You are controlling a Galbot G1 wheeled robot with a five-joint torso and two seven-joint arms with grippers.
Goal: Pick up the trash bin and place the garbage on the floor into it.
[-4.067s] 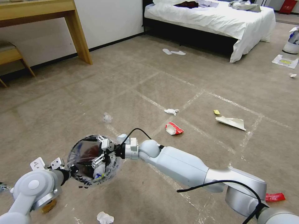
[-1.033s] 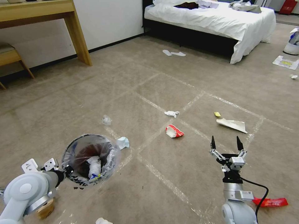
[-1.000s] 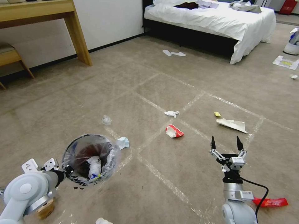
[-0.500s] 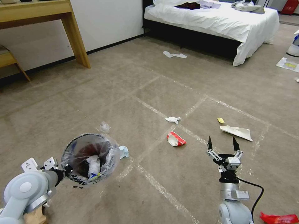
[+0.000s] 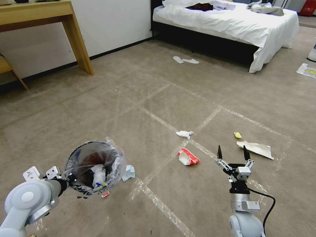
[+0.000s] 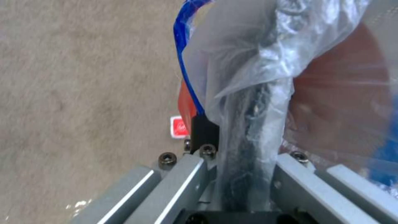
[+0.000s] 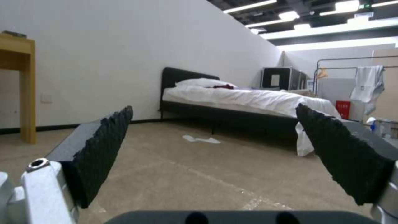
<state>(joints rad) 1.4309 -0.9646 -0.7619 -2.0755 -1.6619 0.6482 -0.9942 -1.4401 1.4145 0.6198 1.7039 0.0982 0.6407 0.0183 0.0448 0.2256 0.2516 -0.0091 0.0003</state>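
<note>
Beige carpet, the floor, crossed by shiny tape lines in big squares. Left gripper held low at the robot's left, clamped on the rim of the trash bin; in the left wrist view its fingers squeeze the bin wall and the crinkly bag between them, and a small red-and-white scrap lies on the carpet beyond. The bin hangs upright off the carpet, mouth open, dark red-brown inside, white tissue and bits already in it. Just beside the bin, on its far right side, a pale blue crumpled scrap. Right gripper held up at the robot's right, tips pointing away from the robot, jaws spread wide, nothing between them; the right wrist view looks between the two black toothed pads toward the bed. Ahead and to the left of the right gripper, a red-and-white packet; farther out in the same direction, a crumpled white tissue. Ahead and to its right, a flat paper scrap with a small yellow scrap just beyond. White slippers lie near the bed, well apart from both grippers.
</note>
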